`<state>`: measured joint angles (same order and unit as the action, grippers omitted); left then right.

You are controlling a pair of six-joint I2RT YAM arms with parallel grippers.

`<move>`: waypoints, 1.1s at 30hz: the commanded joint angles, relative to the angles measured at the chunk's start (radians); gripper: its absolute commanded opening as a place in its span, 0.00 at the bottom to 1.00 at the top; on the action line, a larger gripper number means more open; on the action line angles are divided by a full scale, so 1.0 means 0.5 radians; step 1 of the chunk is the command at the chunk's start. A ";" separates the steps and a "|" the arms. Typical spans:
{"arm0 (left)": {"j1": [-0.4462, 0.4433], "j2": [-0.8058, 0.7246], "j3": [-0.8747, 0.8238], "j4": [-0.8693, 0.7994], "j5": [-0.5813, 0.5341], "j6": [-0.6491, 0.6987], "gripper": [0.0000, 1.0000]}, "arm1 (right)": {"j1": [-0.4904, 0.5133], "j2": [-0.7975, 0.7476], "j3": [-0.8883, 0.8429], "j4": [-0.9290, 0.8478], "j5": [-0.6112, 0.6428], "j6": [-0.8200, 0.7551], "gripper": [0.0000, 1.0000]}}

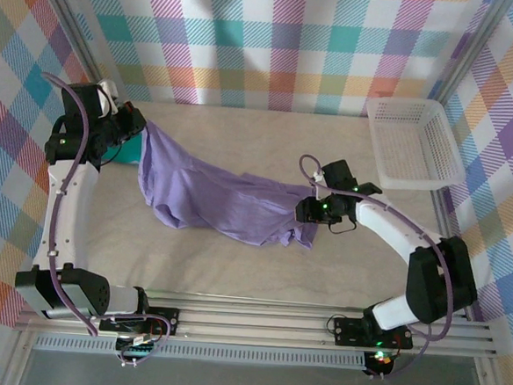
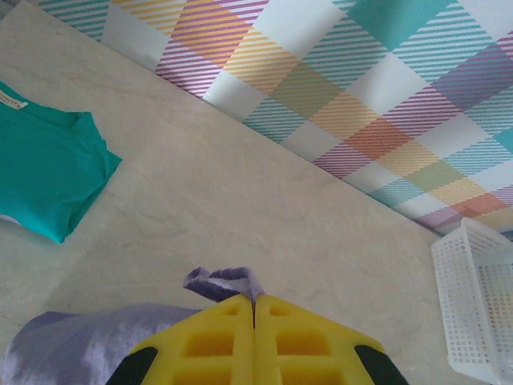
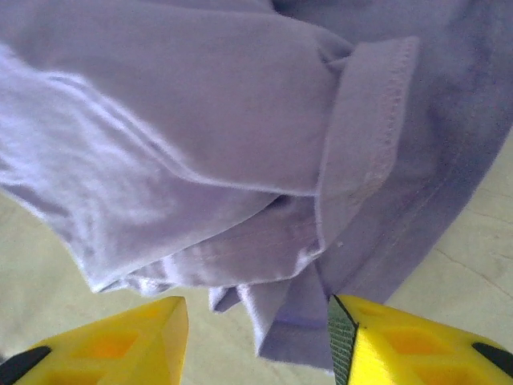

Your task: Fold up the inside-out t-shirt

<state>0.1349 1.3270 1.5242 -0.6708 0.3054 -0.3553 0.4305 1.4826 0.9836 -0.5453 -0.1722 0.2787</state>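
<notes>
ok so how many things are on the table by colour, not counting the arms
purple: 1, the t-shirt
teal: 1, the folded garment
white: 1, the mesh basket
total: 3

The lavender t-shirt (image 1: 212, 198) hung and sprawled from the table's (image 1: 233, 275) left rear to its centre, barring any straight pass across the middle. A teal folded garment (image 2: 44, 172) took up the left rear and a white mesh basket (image 1: 414, 142) the right rear corner. Bare surface lay open along the near edge, along the rear edge between garment and basket, and right of the shirt.
</notes>
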 commanded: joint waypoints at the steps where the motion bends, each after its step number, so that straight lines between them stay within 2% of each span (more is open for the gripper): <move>1: -0.024 -0.062 -0.035 0.083 0.041 -0.030 0.00 | -0.023 0.086 0.004 0.170 0.161 0.081 0.51; 4: -0.028 -0.066 -0.034 0.085 0.046 -0.028 0.00 | -0.027 0.169 0.026 0.195 0.231 0.043 0.49; 8: -0.031 -0.067 -0.027 0.093 0.043 -0.029 0.00 | -0.029 0.299 0.093 0.216 0.160 0.029 0.43; 15: -0.031 -0.067 -0.026 0.090 0.043 -0.027 0.00 | -0.052 0.329 0.095 0.267 0.107 0.030 0.19; 18: -0.032 -0.059 -0.026 0.090 0.043 -0.027 0.00 | -0.092 0.275 0.071 0.305 0.051 0.044 0.05; 21: -0.030 -0.058 -0.024 0.090 0.040 -0.033 0.00 | -0.164 0.119 0.049 0.320 -0.045 0.034 0.00; 24: -0.031 -0.063 0.000 0.096 0.057 -0.070 0.00 | -0.282 -0.156 0.045 0.350 -0.267 -0.010 0.00; 27: -0.030 -0.072 0.038 0.129 0.070 -0.126 0.00 | -0.446 -0.434 0.113 0.418 -0.654 -0.028 0.00; 30: -0.026 -0.078 0.132 0.163 0.051 -0.171 0.00 | -0.615 -0.589 0.293 0.518 -1.049 0.042 0.00; 33: 0.012 -0.070 0.340 0.144 0.007 -0.217 0.00 | -0.753 -0.638 0.554 0.634 -1.314 0.162 0.00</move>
<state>0.1287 1.3220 1.5749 -0.6533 0.3191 -0.4271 0.0956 1.1866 1.1603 -0.3351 -0.5987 0.3130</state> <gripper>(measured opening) 0.052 0.063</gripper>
